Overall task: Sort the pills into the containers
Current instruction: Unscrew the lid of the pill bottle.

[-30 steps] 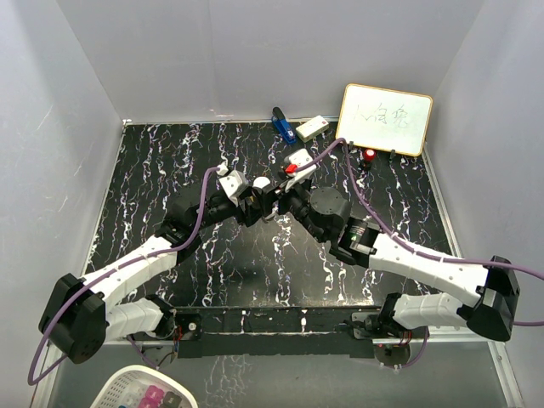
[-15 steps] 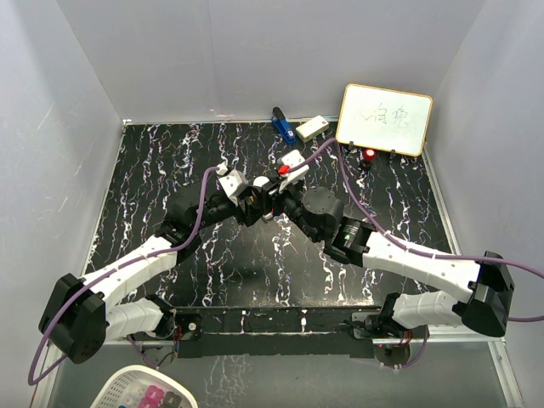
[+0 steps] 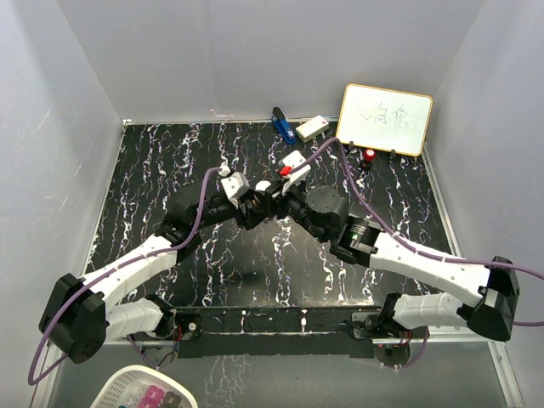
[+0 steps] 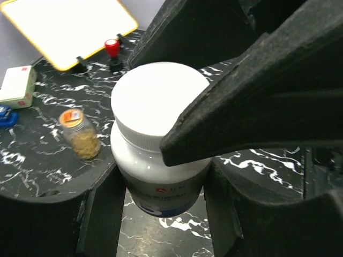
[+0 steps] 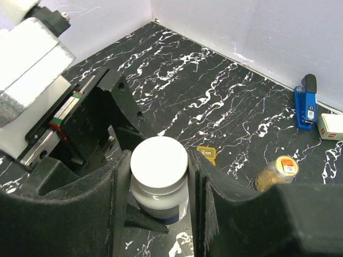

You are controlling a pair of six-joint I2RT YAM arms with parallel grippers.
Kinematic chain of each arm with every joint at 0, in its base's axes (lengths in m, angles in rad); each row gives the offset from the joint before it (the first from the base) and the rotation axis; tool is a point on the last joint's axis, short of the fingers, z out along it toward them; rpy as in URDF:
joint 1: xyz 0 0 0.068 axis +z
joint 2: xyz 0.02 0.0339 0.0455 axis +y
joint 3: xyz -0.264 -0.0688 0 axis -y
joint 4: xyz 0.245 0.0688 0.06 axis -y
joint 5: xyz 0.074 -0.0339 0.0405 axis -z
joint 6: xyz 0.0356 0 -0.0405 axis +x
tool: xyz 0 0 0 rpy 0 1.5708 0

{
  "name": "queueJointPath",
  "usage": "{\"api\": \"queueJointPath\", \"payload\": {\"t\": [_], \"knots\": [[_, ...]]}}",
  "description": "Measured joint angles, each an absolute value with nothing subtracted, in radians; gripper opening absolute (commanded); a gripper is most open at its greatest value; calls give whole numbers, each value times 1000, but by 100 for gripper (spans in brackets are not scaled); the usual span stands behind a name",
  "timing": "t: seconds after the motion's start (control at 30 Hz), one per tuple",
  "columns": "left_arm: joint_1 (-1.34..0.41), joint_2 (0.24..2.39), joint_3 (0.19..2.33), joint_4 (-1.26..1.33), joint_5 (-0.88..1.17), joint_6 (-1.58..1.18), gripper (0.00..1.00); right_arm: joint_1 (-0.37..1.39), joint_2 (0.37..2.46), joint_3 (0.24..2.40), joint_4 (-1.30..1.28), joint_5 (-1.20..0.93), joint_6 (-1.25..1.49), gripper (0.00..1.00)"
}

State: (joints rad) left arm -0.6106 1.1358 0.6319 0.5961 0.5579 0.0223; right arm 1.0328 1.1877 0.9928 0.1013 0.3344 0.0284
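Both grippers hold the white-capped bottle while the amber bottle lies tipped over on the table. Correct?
No. The amber bottle stands upright on the table, as the left wrist view shows. The left gripper and right gripper do hold the white-capped bottle.

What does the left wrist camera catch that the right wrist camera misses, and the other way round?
Only the left wrist view shows the yellow-framed whiteboard and the red-topped item in front of it. Only the right wrist view shows the small yellow-gold box lying just behind the bottle. Both show the white-capped bottle gripped by the left pincer and the right pincer, plus the amber bottle, the white block and the blue object.
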Motion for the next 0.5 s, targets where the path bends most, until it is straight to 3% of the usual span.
{"api": "queueJointPath", "payload": {"t": [0.27,0.5], "knots": [[-606,1139,709,608,884,-20,0,1033,1016,984,0,168,39,0],[-608,1187,714,973,1161,-327,0,1032,907,968,22,-47,59,0]]}}
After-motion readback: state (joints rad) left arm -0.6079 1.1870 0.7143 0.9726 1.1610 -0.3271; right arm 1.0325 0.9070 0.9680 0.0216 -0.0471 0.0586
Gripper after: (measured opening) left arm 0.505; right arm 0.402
